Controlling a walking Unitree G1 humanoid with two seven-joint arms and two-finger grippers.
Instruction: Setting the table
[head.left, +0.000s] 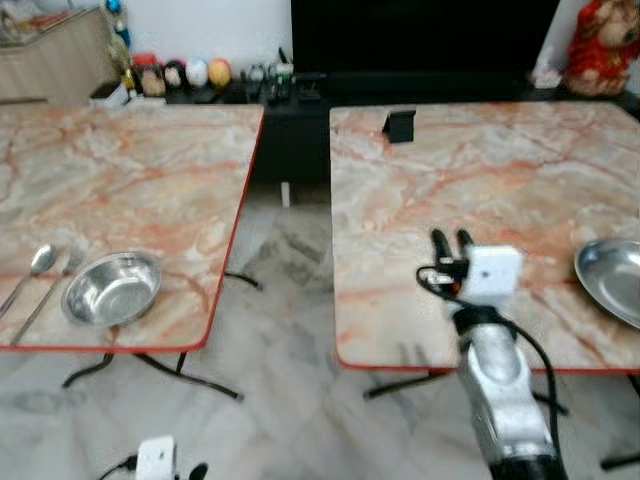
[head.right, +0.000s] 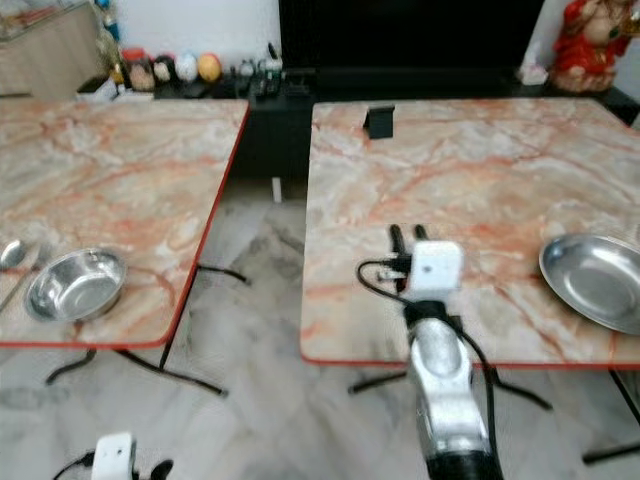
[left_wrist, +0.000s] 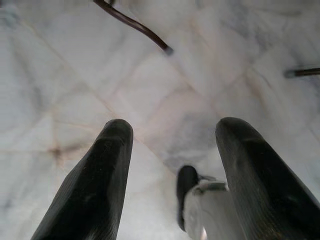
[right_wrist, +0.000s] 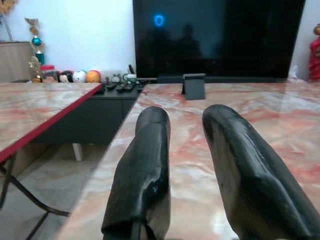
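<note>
A steel bowl (head.left: 112, 288) sits near the front edge of the left marble table (head.left: 130, 170). A spoon (head.left: 35, 265) and another thin utensil (head.left: 48, 298) lie just left of the bowl. A steel plate (head.left: 612, 278) rests at the right edge of the right marble table (head.left: 480, 170). My right gripper (head.left: 452, 240) is raised over the front part of the right table, well left of the plate, open with nothing between its fingers (right_wrist: 150, 150). My left gripper (left_wrist: 172, 132) hangs low over the floor, open and empty.
A gap of marble floor (head.left: 285, 300) runs between the two tables, with black table legs (head.left: 160, 370) below. A small black stand (head.left: 399, 125) is at the far side of the right table. Behind are a dark TV (head.left: 420, 35), a low cabinet with ornaments (head.left: 200, 75) and a red figure (head.left: 600, 45).
</note>
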